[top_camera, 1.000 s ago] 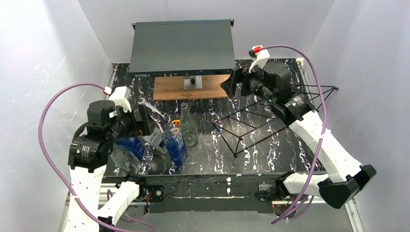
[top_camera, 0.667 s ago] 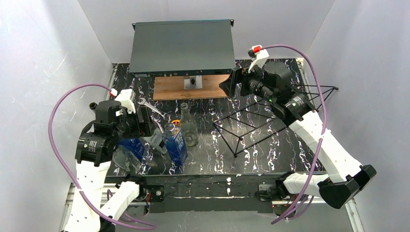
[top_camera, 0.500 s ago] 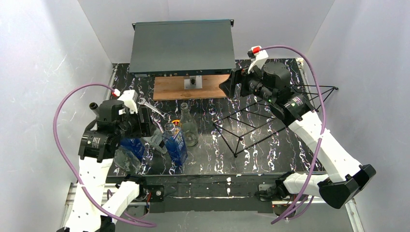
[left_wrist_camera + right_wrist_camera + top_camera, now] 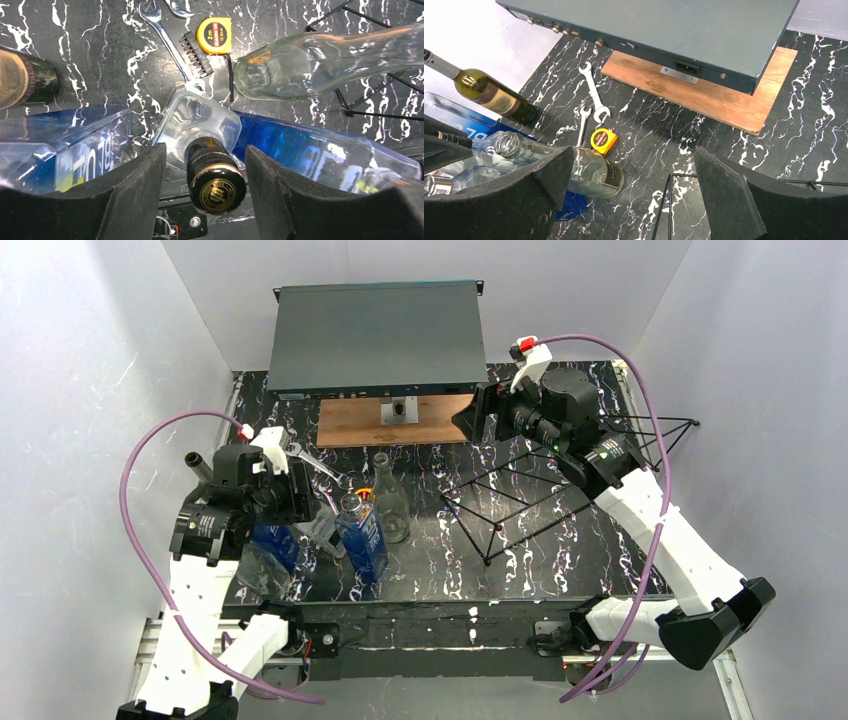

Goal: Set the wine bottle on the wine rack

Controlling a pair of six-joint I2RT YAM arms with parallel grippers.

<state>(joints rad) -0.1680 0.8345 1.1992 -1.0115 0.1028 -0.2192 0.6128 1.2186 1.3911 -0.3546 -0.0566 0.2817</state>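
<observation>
Left fingers [image 4: 135, 197] straddle a black-capped clear bottle [image 4: 200, 120], left of the wine rack [image 4: 497, 525].
They stand open either side of its neck, not gripping. The right fingers [image 4: 499, 205] are spread open over the far marbled surface [image 4: 560, 550], empty.

bottles [image 4: 362, 540] stand left of wine rack [image 4: 497, 525]; metal box [image 4: 378, 335] behind

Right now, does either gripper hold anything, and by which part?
Nothing is held. The left gripper is open around the black cap of the clear glass bottle, not touching; the right gripper is open, empty.
</observation>
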